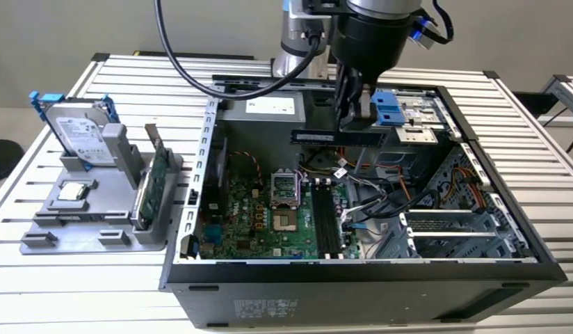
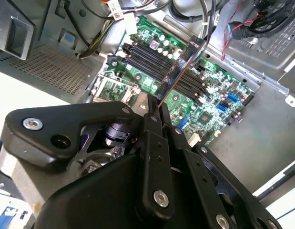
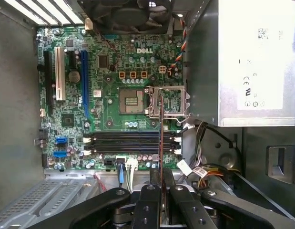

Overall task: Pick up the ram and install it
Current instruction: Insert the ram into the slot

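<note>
Gripper (image 1: 354,125) clamped on the ram (image 1: 314,136), held level over the far side of the open case (image 1: 361,292), well above the memory slots (image 1: 325,223); height looks chosen to clear the cables (image 1: 380,191).

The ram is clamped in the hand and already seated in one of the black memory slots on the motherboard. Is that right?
Not quite. The hand is shut on the ram, but the stick is not seated. In the exterior view it hangs above the motherboard, apart from the black memory slots.
</note>
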`<state>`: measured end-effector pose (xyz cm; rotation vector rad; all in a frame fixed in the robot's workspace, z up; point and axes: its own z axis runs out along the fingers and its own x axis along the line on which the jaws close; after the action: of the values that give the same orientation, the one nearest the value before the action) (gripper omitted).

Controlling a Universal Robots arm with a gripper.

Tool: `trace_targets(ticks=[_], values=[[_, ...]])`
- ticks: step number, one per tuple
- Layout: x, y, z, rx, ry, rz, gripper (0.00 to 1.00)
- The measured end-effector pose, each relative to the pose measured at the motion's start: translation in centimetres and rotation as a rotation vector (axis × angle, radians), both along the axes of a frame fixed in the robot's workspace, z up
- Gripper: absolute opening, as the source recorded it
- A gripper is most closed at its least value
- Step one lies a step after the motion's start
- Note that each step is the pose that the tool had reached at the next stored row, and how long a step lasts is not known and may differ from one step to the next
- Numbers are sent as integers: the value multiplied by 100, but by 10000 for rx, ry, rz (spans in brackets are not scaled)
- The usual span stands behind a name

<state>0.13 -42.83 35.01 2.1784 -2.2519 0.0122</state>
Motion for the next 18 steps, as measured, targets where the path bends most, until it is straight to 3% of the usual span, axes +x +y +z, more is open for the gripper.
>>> trace_targets(ticks=[15, 18], values=[[5, 2, -9, -3, 0, -21, 0], [5, 2, -9, -5, 1, -376, 0]])
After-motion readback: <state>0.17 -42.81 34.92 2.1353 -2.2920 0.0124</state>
